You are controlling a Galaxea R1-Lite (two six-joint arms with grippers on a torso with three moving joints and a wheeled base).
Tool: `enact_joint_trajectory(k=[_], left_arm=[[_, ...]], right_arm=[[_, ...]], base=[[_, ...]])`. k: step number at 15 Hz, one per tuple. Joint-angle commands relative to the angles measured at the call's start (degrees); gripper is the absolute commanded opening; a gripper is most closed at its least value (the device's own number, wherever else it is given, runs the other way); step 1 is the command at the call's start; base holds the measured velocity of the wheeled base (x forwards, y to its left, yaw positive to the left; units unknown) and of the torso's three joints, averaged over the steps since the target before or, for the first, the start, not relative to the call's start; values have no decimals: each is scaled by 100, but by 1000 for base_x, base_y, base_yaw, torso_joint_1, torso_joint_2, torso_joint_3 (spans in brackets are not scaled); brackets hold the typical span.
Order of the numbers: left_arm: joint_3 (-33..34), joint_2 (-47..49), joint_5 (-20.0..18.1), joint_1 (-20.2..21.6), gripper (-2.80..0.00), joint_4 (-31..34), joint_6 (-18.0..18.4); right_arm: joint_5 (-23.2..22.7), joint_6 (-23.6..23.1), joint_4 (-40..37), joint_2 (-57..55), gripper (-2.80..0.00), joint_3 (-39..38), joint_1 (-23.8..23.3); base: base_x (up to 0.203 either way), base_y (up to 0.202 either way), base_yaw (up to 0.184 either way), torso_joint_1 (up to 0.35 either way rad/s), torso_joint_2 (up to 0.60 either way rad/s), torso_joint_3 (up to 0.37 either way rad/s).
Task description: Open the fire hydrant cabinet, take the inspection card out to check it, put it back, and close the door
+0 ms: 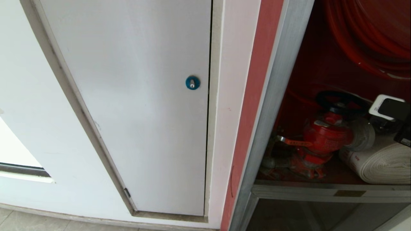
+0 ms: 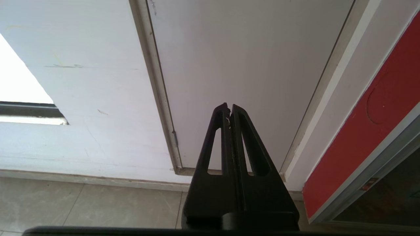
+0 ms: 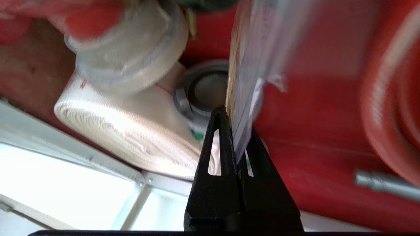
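Item: inspection card, edge-on and pinched in my right claw just beside the rolled white fire hose inside the fire hydrant cabinet; I'd draw it straight out, clear of the hose coupling, grip kept firm; left claw closed, idle.

You're looking at the red floor of the open cabinet, just above its silver crossbar with the small brass plate. Directly on it lies the rolled white hose, on its side at the right. Left of the roll, the red valve stands low over the same floor. Below the cabinet and the wall you have beige floor tiles.
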State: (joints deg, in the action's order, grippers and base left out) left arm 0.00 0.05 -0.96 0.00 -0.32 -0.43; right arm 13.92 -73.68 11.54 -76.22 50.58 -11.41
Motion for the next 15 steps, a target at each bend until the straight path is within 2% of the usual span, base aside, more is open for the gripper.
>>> enact_joint_trajectory(k=[1,6,8,12,14,15], left_arm=[[0,4,0,0,-280,-3,-1],[8,4,0,0,-280,-3,-1],[0,4,0,0,-280,-3,-3],[0,4,0,0,-280,-3,-8],[0,4,0,0,-280,-3,-1],[0,4,0,0,-280,-3,-4]], right_arm=[[7,-81,-68,523,-280,-149,-1],[5,-210,-725,1885,-280,-406,2],[-16,-221,-1220,2517,-280,-432,5],[-311,-172,-1978,3548,-280,-517,7],[-459,82,-2032,3773,-280,-549,7],[-707,354,-2039,3847,-280,-556,7]], base=[[0,0,0,0,0,0],[0,0,0,0,0,0],[0,0,0,0,0,0],[0,0,0,0,0,0],[0,0,0,0,0,0],[0,0,0,0,0,0]])
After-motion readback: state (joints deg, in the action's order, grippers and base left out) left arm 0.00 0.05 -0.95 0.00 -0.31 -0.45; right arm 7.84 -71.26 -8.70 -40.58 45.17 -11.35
